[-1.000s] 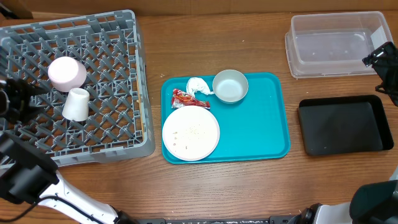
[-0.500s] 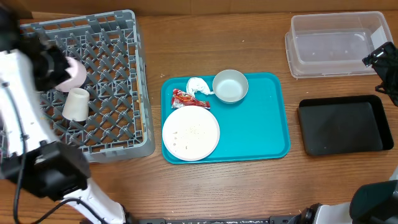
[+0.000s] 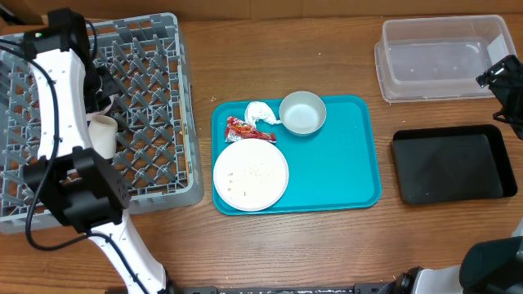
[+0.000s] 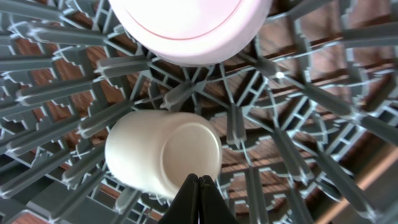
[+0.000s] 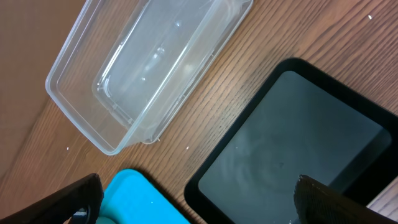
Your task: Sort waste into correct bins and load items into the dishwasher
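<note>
The left arm reaches up from the near edge of the tabletop (image 3: 286,245) and bends over the big grey dish rack (image 3: 155,98), which sits on the left. Its wrist points down into the grid of pegs. The left hand (image 4: 199,182) has its two fingers pressed together with nothing between them, poised just above a small white cup (image 4: 163,155). The cup rests in the rack with its flat bottom turned up and leaning a little, its mouth down among the pegs. Just beyond it sits a pale pink bowl (image 4: 189,25), also bottom up and largely hidden under the arm from above. The right arm stays at the far right edge, its hand (image 5: 196,199) spread wide and empty above the gap between the two bins. The clear tub (image 3: 441,57) lies at the back right with its long side running left to right, and the black tray (image 3: 453,163) lies nearer, the same way round. In the middle a teal tray (image 3: 343,163) carries the rest. A large white plate (image 3: 251,174) scattered with brown crumbs (image 3: 257,171) sits in its near left corner. Behind the plate, a red wrapper (image 3: 239,128) lies slanted, touching a crumpled tissue (image 3: 260,113). A grey-green bowl (image 3: 302,113) stands upright beside the tissue.
</note>
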Motion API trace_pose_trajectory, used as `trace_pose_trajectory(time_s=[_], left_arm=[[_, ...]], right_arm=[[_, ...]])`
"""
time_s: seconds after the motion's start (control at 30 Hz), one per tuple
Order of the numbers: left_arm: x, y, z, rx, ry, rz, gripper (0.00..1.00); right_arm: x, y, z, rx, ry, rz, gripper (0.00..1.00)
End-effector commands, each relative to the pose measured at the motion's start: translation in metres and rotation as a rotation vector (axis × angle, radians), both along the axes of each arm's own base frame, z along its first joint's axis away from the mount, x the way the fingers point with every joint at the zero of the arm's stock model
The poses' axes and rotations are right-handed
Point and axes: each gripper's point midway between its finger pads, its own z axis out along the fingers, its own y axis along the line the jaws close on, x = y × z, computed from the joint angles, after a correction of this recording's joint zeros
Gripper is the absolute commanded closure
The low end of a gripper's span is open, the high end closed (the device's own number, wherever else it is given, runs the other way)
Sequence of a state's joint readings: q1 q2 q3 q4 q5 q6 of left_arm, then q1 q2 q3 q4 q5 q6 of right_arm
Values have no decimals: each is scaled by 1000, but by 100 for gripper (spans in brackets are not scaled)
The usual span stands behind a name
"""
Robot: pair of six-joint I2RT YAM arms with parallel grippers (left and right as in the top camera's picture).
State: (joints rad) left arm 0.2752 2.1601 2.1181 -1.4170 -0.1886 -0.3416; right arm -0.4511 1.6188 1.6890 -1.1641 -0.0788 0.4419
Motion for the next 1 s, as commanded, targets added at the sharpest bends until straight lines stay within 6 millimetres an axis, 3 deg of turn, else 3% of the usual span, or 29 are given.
trace_pose_trajectory(time_s=[0.0,0.2,0.37,0.7,0.83,0.97], left_arm=[[-3,6,-17,17,50,22,96],[-8,10,-19,16,70,34,96],[-25,27,-18,42,114,98,96],[-65,43,-13,5,206,233,96],[-74,36,3,-26,197,264,96],[-74,21,36,-82,100,262,96]], right_arm=[[2,-1,6,-6,-16,-3,0],[2,-1,6,-6,-17,-3,0],[2,-1,6,-6,-16,-3,0],[2,-1,6,-6,-17,-3,0],[2,-1,6,-6,-17,-3,0],[2,-1,6,-6,-16,-3,0]])
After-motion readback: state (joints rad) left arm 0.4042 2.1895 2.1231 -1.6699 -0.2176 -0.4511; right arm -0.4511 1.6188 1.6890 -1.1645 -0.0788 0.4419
